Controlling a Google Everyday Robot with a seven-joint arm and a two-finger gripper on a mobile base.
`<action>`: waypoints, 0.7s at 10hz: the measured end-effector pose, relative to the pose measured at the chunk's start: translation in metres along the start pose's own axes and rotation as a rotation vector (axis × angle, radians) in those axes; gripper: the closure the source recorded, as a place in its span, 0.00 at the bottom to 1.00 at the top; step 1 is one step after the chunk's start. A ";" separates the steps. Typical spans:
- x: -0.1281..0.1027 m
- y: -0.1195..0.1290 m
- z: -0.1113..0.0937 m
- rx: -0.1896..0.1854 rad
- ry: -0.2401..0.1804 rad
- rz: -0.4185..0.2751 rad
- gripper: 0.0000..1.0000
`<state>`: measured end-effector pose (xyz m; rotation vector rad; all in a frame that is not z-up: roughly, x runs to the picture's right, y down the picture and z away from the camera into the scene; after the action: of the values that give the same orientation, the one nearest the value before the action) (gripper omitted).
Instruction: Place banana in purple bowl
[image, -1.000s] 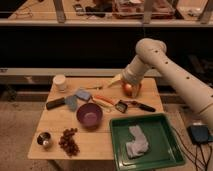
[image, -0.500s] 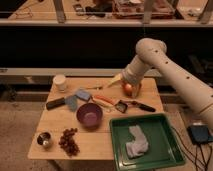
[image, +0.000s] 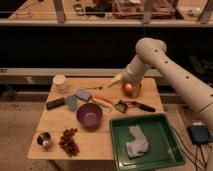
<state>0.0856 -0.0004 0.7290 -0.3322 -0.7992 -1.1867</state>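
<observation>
Wooden table (image: 50, 121) on a speckled floor (image: 17, 131), dark shelving (image: 30, 22) behind, dim warm light

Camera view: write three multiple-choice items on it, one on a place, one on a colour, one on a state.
1. The gripper is: A at the front left corner; B by the round orange fruit at the back right of the table; C above the metal cup.
2. The tray is: A green; B red; C white.
3. The purple bowl is: A empty; B holding the banana; C upside down.
Answers: 1 B, the arm ends there; 2 A, its rim and floor are green; 3 A, the banana lies on the table away from it.
</observation>
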 end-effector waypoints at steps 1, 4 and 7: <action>0.006 -0.016 0.005 -0.008 -0.012 0.000 0.20; 0.007 -0.021 0.006 -0.002 -0.019 0.005 0.20; 0.007 -0.023 0.008 -0.002 -0.022 0.003 0.20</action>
<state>0.0627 -0.0087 0.7358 -0.3489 -0.8166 -1.1831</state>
